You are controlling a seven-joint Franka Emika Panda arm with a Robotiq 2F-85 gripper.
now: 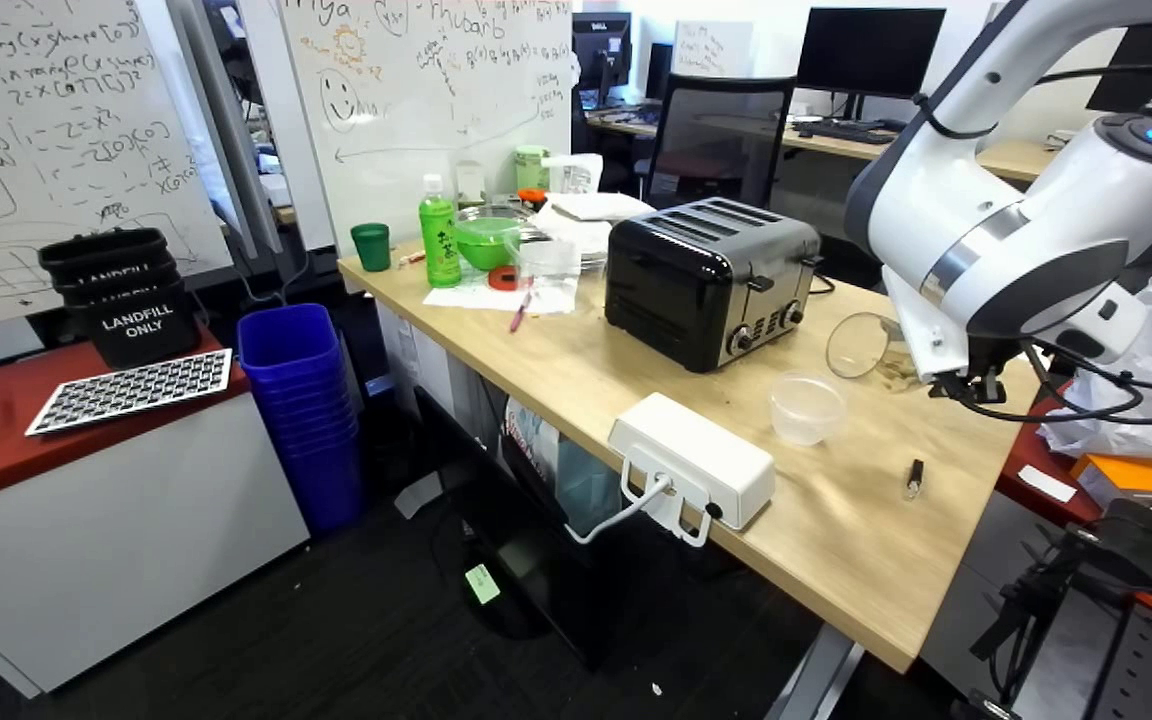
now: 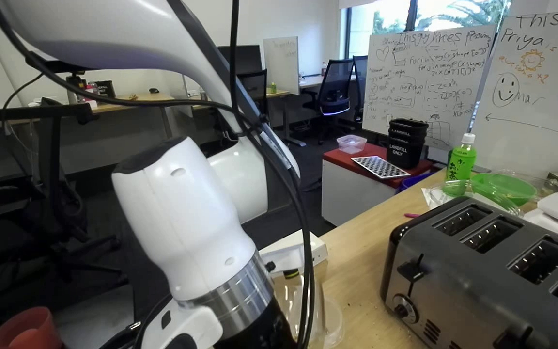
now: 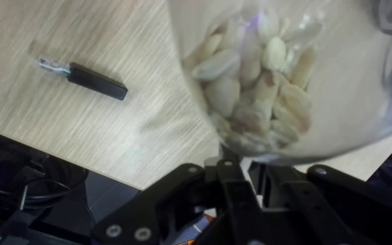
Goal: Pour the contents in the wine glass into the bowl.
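Nuts sitting in the wine glass, which is tilted near the bowl; gripper looks clamped on it (contact's mostly hidden, ngl). So grab's done, pour's left: bowl looks empty.

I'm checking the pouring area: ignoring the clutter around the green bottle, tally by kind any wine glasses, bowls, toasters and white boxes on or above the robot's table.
Wine glass: 1
Translucent bowl: 1
Toaster: 1
White box: 1
Total: 4

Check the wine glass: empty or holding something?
Not empty: in the wrist view, pale nut-like pieces show inside the wine glass.
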